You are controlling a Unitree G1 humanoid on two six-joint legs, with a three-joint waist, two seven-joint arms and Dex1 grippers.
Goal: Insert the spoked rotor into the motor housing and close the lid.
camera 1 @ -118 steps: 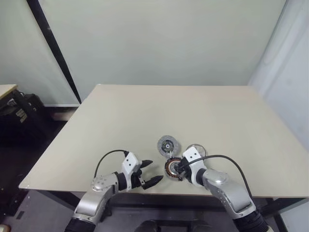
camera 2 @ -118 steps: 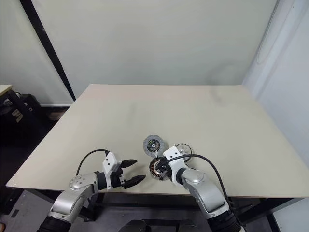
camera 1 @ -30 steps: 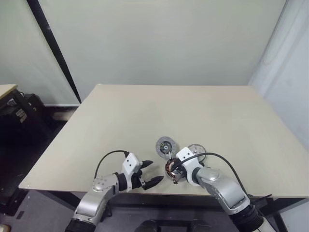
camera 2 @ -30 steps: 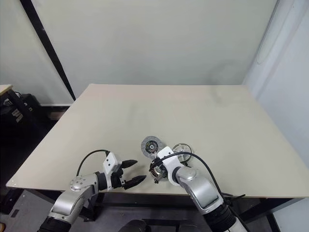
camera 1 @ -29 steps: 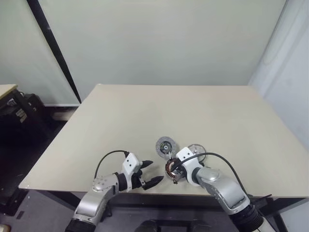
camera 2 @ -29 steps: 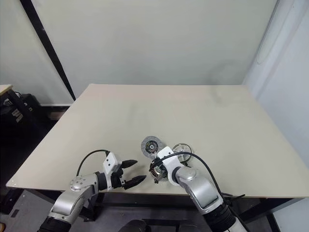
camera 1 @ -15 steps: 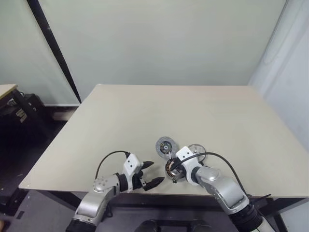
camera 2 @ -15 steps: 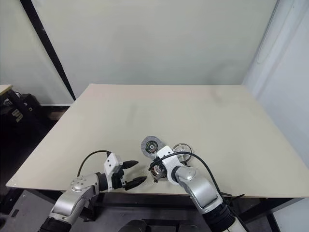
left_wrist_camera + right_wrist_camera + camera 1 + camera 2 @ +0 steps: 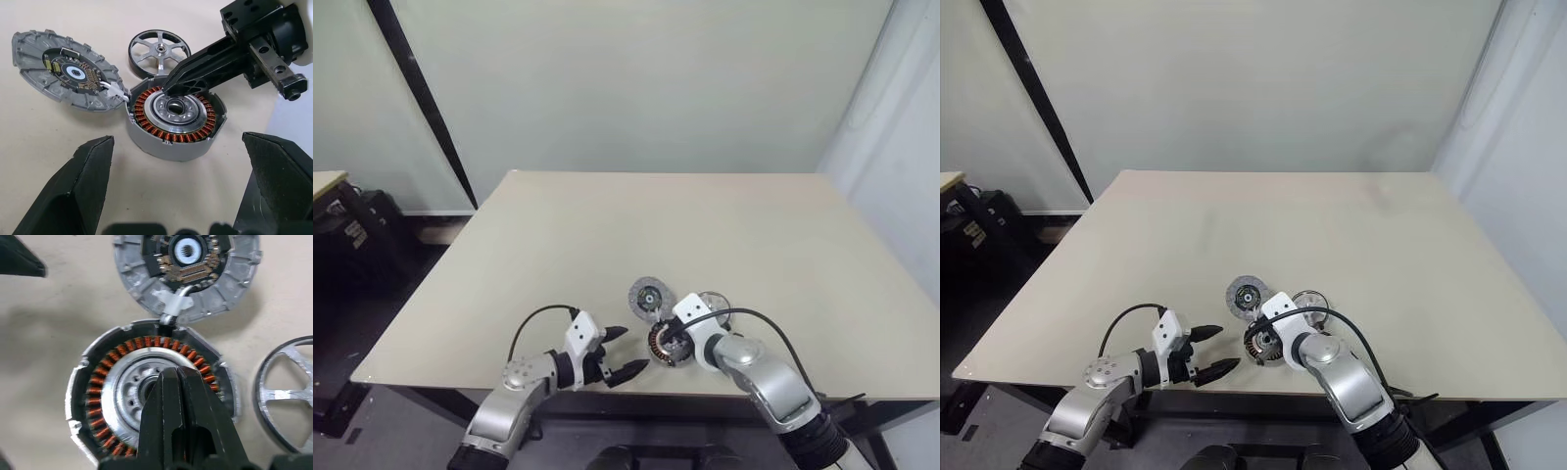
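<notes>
The motor housing, a grey cup ringed with copper coils, lies on the table near its front edge. A short white cable joins it to the lid, a grey disc lying face-up behind it. The spoked rotor lies flat beside them, to the housing's right in the head views. My right gripper is shut with nothing between its fingers. Its tip is over the housing's hub and far rim. My left gripper hangs open to the left of the housing, apart from it.
The beige table stretches wide behind the parts. Its front edge runs just below both grippers. A dark cabinet stands off the table's left side, and a pale curtain hangs on the right.
Since the oldest frames my right hand has shifted a little left over the housing. Within the last second that hand has moved slightly.
</notes>
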